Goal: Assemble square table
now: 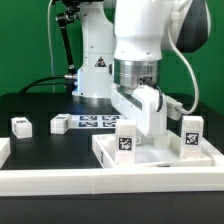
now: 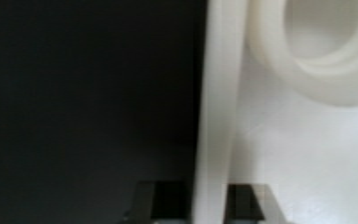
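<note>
Square table (image 1: 165, 152) lies flat, two legs (image 1: 125, 140) standing upright on it.

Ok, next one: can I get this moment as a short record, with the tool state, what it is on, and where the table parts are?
tool: shut, lowered at the tabletop's edge farthest from the exterior camera
grip: apparently on the tabletop's thin raised rim, which runs between the fingertips in the wrist view
upright legs: two, standing at the tabletop, tags facing the camera
loose legs: two, on the black table at the exterior view's left, apart
marker board: flat, behind the tabletop
</note>
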You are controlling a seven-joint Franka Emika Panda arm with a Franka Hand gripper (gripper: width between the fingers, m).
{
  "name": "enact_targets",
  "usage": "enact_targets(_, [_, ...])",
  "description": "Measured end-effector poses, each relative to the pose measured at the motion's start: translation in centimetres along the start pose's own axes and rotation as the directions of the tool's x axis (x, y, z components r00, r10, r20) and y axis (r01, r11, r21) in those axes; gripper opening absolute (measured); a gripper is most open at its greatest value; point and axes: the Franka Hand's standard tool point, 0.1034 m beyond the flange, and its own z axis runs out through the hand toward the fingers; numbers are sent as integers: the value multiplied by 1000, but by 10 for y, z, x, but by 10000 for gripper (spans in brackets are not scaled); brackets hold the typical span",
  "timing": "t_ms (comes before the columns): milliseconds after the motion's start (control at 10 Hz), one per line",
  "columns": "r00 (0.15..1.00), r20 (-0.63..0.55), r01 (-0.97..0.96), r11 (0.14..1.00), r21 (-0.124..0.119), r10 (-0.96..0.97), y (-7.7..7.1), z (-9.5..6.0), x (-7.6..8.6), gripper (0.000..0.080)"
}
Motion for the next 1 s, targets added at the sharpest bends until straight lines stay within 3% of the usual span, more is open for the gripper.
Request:
enact_targets(300, [981,5,194,981,-16,-194,13,1,21,72])
enact_targets(700, [937,-7,348,937,-13,-348,16,-1,32,72])
enact_targets(1000, [855,-38,517,856,-8,-517,15,-4,46,72])
